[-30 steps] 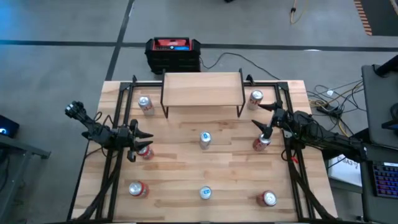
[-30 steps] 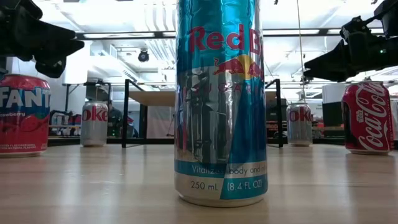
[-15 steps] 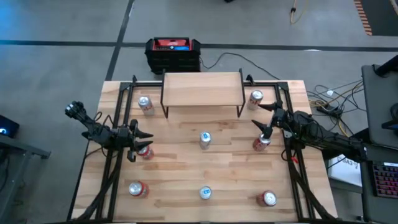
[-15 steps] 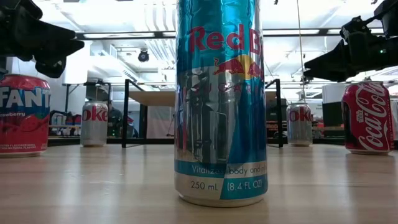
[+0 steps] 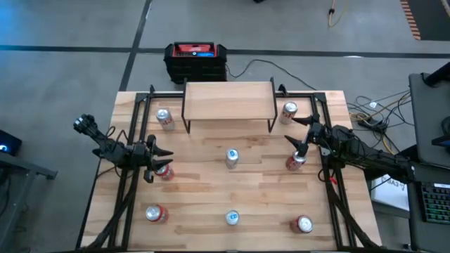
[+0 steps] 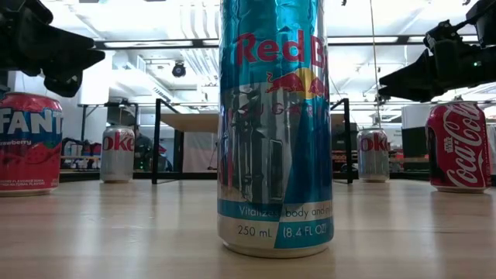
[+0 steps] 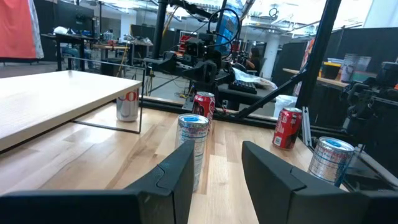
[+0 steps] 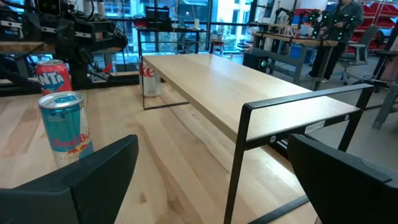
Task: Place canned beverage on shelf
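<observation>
The shelf (image 5: 228, 100), a light wooden board on thin black legs, stands at the table's far middle; it also shows in the right wrist view (image 8: 249, 87). Several cans stand upright on the table. My left gripper (image 5: 162, 159) hangs open above a red Fanta can (image 5: 166, 172) at the left; the low view shows the gripper (image 6: 74, 66) clear above the can (image 6: 29, 143). My right gripper (image 5: 298, 144) hangs open above a red Coca-Cola can (image 5: 295, 162) at the right, clear of it in the low view (image 6: 459, 147). A Red Bull can (image 5: 232, 157) stands at the middle.
Silver cola cans stand beside the shelf's left (image 5: 164, 118) and right (image 5: 289, 110) ends. Near the front edge stand a red can (image 5: 156, 213), a Red Bull can (image 5: 232, 218) and another red can (image 5: 304, 224). A black-and-red box (image 5: 195, 60) sits on the floor behind the table.
</observation>
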### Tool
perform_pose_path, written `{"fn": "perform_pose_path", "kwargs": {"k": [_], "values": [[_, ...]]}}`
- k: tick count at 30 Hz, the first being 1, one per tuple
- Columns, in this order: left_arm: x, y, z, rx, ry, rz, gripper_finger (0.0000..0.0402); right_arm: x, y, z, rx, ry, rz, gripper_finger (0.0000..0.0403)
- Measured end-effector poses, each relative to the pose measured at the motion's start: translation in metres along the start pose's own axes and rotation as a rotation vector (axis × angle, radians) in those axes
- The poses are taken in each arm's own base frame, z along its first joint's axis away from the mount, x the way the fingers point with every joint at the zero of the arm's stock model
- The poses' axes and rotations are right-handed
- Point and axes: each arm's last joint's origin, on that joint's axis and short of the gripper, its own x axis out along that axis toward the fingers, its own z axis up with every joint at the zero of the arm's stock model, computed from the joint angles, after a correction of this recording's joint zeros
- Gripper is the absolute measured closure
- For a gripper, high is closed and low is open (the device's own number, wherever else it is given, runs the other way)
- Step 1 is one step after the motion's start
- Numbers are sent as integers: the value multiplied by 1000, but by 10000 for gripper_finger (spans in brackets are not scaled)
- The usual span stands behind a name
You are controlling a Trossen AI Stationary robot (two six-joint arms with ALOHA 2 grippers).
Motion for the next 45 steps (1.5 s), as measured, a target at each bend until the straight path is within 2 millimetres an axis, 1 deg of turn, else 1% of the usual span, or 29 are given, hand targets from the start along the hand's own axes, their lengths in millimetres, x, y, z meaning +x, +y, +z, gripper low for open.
{"fn": "perform_pose_path", "kwargs": {"k": [8, 13, 16, 22, 25, 29, 34, 36, 38, 40, 43, 45], "values": [[0, 0, 0, -1, 0, 0, 283, 0, 0, 0, 0, -1, -3, 3], [0, 0, 0, 0, 0, 0, 283, 0, -2, 1, -100, -1, -64, 3], [0, 0, 0, 0, 0, 0, 283, 0, -2, 1, -99, -2, -63, 3], [0, 0, 0, 0, 0, 0, 283, 0, -2, 2, 157, -26, -62, 3], [0, 0, 0, 0, 0, 0, 283, 0, -2, 8, 265, -87, -56, 3], [0, 0, 0, 0, 1, 0, 283, -1, -3, 12, 481, -138, -39, 3], [0, 0, 0, 0, 0, 0, 283, 0, -3, 13, 504, -146, -43, 3], [0, 0, 0, 0, 1, 0, 283, -1, -4, 15, 530, -144, -94, 3], [0, 0, 0, 0, 1, 0, 283, -1, -7, 24, 556, -142, -153, 3], [0, 0, 0, 0, 1, 0, 283, -3, -8, 41, 564, -114, -179, 3], [0, 0, 0, 0, 1, 0, 283, -2, -10, 68, 549, 15, -215, 3], [0, 0, 0, 1, 1, 0, 283, -1, -12, 84, 567, 121, -287, 3]]}}
